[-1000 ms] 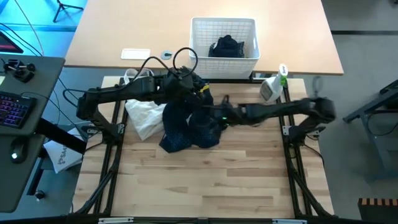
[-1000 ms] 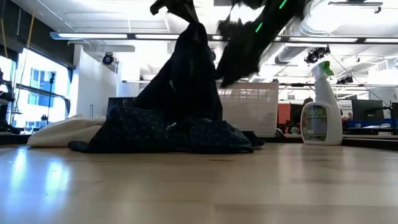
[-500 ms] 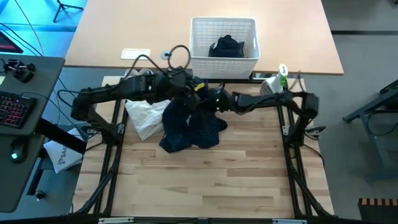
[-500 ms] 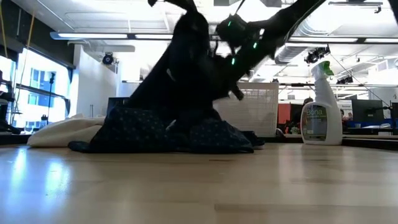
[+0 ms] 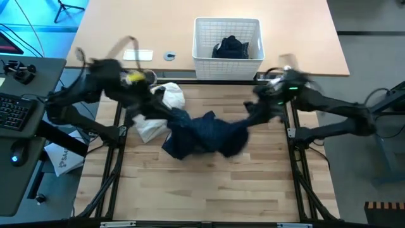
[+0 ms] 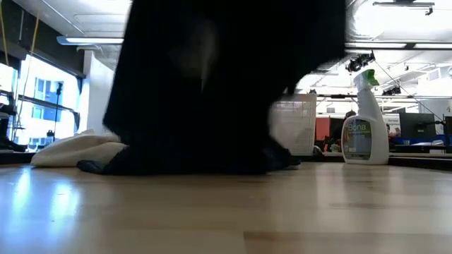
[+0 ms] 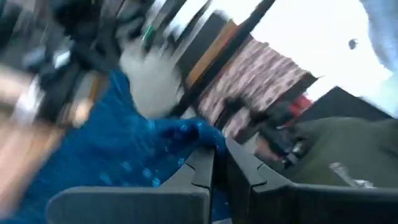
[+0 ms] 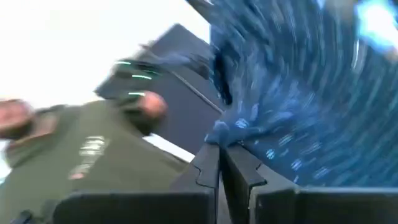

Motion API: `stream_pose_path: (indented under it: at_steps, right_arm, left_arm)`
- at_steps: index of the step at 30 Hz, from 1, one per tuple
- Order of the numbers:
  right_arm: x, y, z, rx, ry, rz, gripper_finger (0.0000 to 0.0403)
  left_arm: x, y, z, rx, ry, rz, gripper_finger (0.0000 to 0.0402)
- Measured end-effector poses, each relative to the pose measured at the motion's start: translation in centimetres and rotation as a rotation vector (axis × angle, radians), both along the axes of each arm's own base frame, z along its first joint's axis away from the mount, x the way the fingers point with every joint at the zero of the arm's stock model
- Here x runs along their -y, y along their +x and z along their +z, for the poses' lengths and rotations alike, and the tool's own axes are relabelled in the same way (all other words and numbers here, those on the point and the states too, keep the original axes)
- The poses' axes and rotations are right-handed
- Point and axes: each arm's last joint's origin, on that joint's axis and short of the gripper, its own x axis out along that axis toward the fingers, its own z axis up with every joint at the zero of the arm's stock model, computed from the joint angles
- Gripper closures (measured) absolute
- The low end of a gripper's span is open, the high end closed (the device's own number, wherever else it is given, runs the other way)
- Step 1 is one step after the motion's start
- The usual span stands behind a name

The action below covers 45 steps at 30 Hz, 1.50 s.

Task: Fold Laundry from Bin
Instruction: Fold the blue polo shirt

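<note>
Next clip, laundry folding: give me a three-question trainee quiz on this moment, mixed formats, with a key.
1. True or false: both grippers are shut on the dotted navy shirt.
2. What lies in the bin? A) a dark garment B) a spray bottle C) nothing
3. Fill in: the cream-white cloth lies on the ___ gripper's side.

Key: 1 true: left gripper, right gripper. 2 A. 3 left.

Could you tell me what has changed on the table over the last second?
The right gripper closed on the dotted navy shirt; both arms swung apart, the left gripper still clamped, stretching it between them. The white lattice plastic bin, cream cloth bag and spray bottle stayed put.
</note>
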Motion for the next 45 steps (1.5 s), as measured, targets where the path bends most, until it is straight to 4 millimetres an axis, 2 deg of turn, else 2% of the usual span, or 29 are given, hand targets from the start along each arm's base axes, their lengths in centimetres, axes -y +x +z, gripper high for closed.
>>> stream_pose_path:
  at_steps: [2,4,7,9,11,14,16,18,22,24,27,31,34,37,41,45]
  right_arm:
    - [-0.1,-1.4,2.3,0.18,-0.008,-0.058,0.04]
    - [0.5,-2.4,3.6,0.274,0.024,-0.222,0.0401]
    - [2.0,-2.8,3.4,0.242,0.047,-0.46,0.0401]
    - [3.0,-2.4,1.8,0.103,0.009,-0.552,0.0402]
    - [4.0,-2.0,-0.9,-0.135,-0.037,-0.634,0.0402]
    - [5.0,-1.8,-5.5,-0.548,-0.178,-0.776,0.0402]
    - [5.4,-1.9,-7.6,-0.761,-0.307,-0.828,0.0402]
    - [5.6,-2.0,-9.3,-0.935,-0.415,-0.84,0.0402]
    - [5.9,-1.2,-10.6,-1.009,-0.476,-0.769,0.0402]
    - [6.0,-0.6,-11.1,-1.015,-0.502,-0.741,0.0401]
    - [6.1,0.1,-12.0,-1.051,-0.557,-0.706,0.0385]
    - [5.9,0.6,-13.4,-1.075,-0.536,-0.655,0.0322]
    - [4.0,0.3,-15.2,-0.977,-0.552,-0.62,0.0263]
    - [1.7,-1.0,-17.9,-0.95,-0.496,-0.595,0.0215]
    - [-0.9,-2.9,-19.1,-0.99,-0.298,-0.615,0.0182]
    - [-2.6,-4.2,-19.3,-1.082,-0.13,-0.658,0.0181]
  left_arm:
    - [-0.1,-0.7,1.5,0.159,0.075,0.048,0.0394]
    - [-1.2,-1.4,2.2,0.227,0.151,0.225,0.0394]
    - [-3.5,-1.6,1.6,0.137,0.195,0.578,0.0394]
    - [-5.0,-1.2,0.1,-0.023,0.193,0.745,0.0394]
    - [-6.5,-0.8,-2.2,-0.247,0.199,0.828,0.0391]
    - [-8.7,0.2,-6.9,-0.641,0.205,0.891,0.0378]
    - [-10.1,1.3,-10.5,-0.86,0.204,0.889,0.0366]
    - [-11.4,2.2,-13.9,-1.008,0.184,0.828,0.0349]
    - [-13.5,3.2,-19.5,-1.191,0.085,0.608,0.0309]
    - [-14.0,3.1,-21.1,-1.242,0.027,0.523,0.0289]
    - [-14.0,3.1,-22.1,-1.244,-0.032,0.465,0.0267]
    - [-12.1,5.0,-22.6,-1.134,0.064,0.379,0.0256]
    - [-9.8,7.2,-22.7,-0.98,0.197,0.292,0.0255]
    - [-7.5,9.4,-23.7,-0.839,0.239,0.323,0.0255]
    - [-6.0,11.9,-26.9,-0.81,0.208,0.398,0.0255]
    - [-5.9,14.2,-31.5,-0.881,0.262,0.379,0.0255]
